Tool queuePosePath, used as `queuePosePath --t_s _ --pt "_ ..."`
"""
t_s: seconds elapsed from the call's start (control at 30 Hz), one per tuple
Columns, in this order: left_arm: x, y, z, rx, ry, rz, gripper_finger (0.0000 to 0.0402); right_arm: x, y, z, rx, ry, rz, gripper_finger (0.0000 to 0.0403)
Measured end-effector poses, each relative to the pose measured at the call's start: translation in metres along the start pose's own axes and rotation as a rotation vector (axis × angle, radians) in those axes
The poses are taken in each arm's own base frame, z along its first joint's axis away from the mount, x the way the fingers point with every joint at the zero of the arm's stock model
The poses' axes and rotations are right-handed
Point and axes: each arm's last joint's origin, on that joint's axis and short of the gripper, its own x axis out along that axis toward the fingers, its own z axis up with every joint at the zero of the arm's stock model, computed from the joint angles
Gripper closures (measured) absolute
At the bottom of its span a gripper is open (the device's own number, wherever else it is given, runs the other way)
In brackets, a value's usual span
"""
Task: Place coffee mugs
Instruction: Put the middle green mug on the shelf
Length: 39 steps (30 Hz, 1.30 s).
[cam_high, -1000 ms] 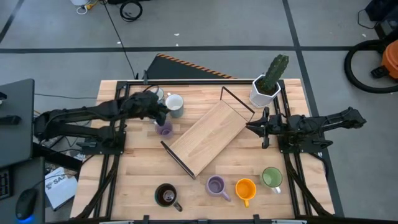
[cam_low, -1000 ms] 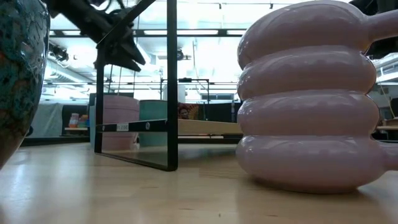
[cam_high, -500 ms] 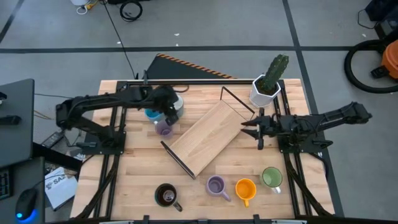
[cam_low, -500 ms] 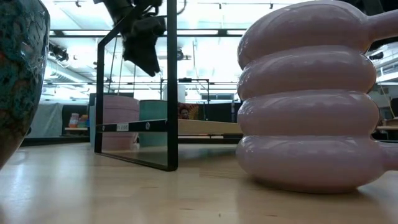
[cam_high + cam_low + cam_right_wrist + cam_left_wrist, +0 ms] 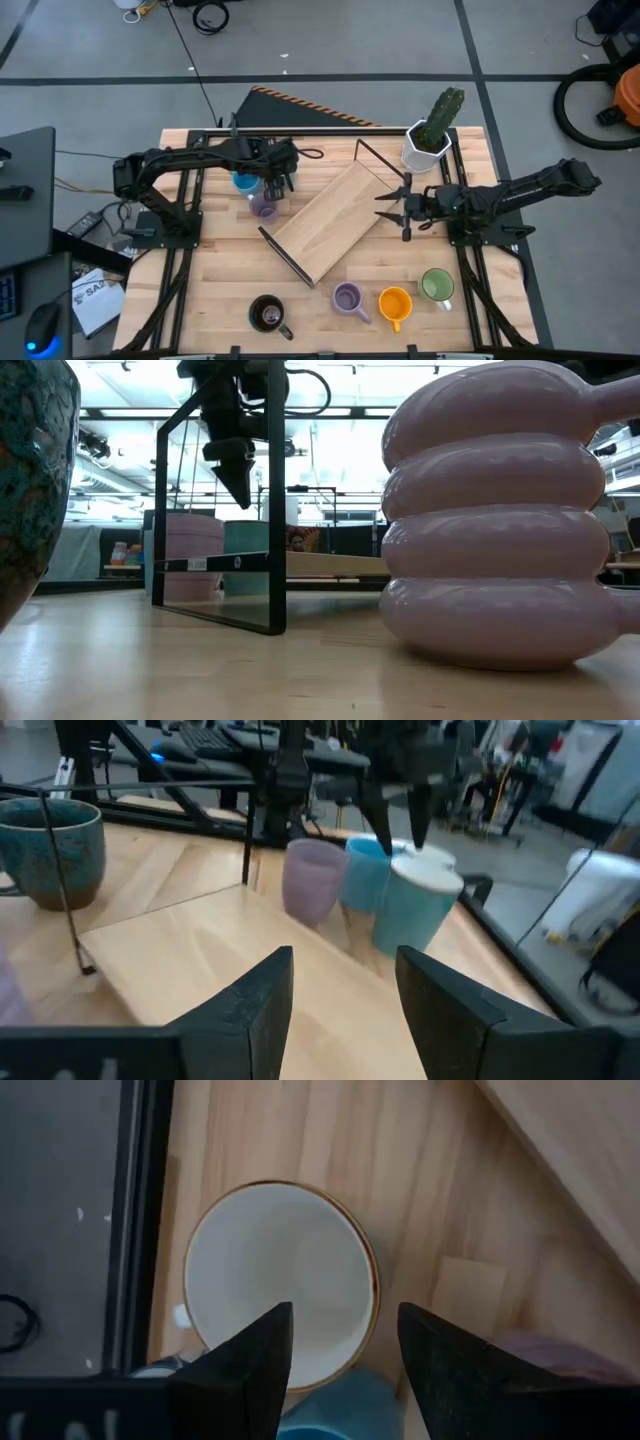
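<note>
My left gripper (image 5: 283,174) hangs open, pointing down, just above a pale grey mug (image 5: 270,1280) in the far-left cluster; it shows the same way in the right wrist view (image 5: 400,825). Its fingers touch nothing. A blue mug (image 5: 243,182) and a lilac mug (image 5: 263,207) stand beside the grey one (image 5: 415,910). My right gripper (image 5: 390,208) is open and about level over the right edge of the wooden shelf (image 5: 335,220), holding nothing. A dark speckled mug (image 5: 268,315), a lilac (image 5: 347,299), an orange (image 5: 395,305) and a green mug (image 5: 437,287) stand upright along the near edge.
The wooden shelf lies slantwise mid-table, with black wire frames (image 5: 380,165) at both ends. A white pot with a cactus (image 5: 428,140) stands at the far right corner. A black rail (image 5: 300,130) runs along the far edge. Bare wood lies between the shelf and the near mugs.
My left gripper has gone toward the table's right, from beside the blue and lilac mugs to over the pale grey mug, and has tipped from slanting to pointing steeply down. My right gripper has moved toward the table's left, out over the shelf's edge. No mug has moved.
</note>
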Motion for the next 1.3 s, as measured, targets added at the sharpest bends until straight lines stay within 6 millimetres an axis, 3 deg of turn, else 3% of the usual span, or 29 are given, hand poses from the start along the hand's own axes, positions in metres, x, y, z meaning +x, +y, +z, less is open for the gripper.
queuePosePath --t_s 0.23,0.5,0.87,1.07,1.3 --pt "0.002 0.002 -0.003 0.029 0.023 -0.038 0.0212 0.008 -0.012 0.003 -0.027 -0.089 0.080 0.0222" --pt "0.012 0.011 -0.008 0.019 0.048 -0.078 0.0212 0.015 -0.027 -0.005 -0.015 -0.069 0.117 0.0222" --pt "0.045 0.007 -0.004 0.078 0.125 -0.097 0.0215 0.015 -0.027 -0.006 -0.015 -0.073 0.138 0.0222" --pt "0.063 0.003 -0.003 0.116 0.182 -0.090 0.0255 0.015 -0.027 -0.006 -0.015 -0.074 0.138 0.0222" --pt "0.067 0.003 -0.002 0.156 0.186 -0.085 0.0343 0.015 -0.027 -0.006 -0.015 -0.071 0.138 0.0224"
